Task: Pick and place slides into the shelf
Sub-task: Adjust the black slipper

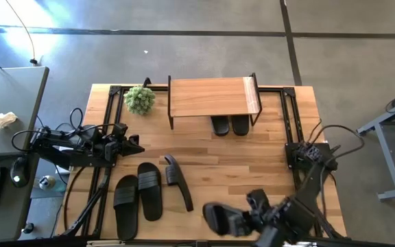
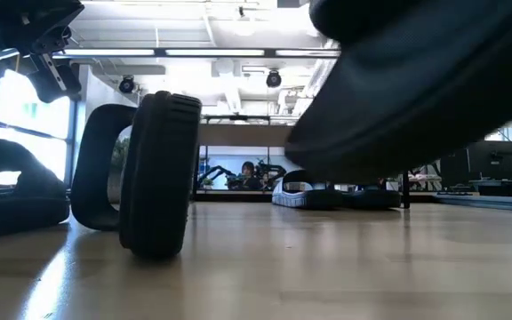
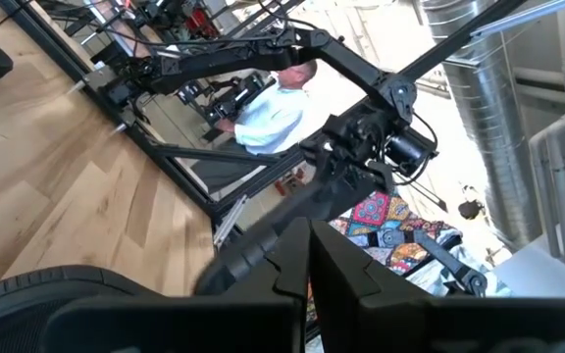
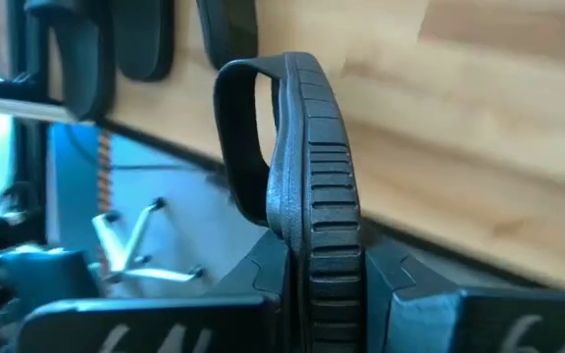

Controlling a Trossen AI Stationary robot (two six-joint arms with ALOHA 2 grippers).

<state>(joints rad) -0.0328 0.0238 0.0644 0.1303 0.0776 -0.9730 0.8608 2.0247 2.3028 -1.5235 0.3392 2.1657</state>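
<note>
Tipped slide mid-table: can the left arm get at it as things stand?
Probably yes. The tipped slide lies just ahead of the shut left gripper, with bare table between; the right gripper holds another slide well clear.

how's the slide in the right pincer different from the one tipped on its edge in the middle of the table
The held slide is clamped edge-on in the right pincer, lifted off the table near its front edge. The tipped slide stands on its side on the wood, with no pincer touching it, next to two flat slides. Both are black with ribbed straps.
</note>
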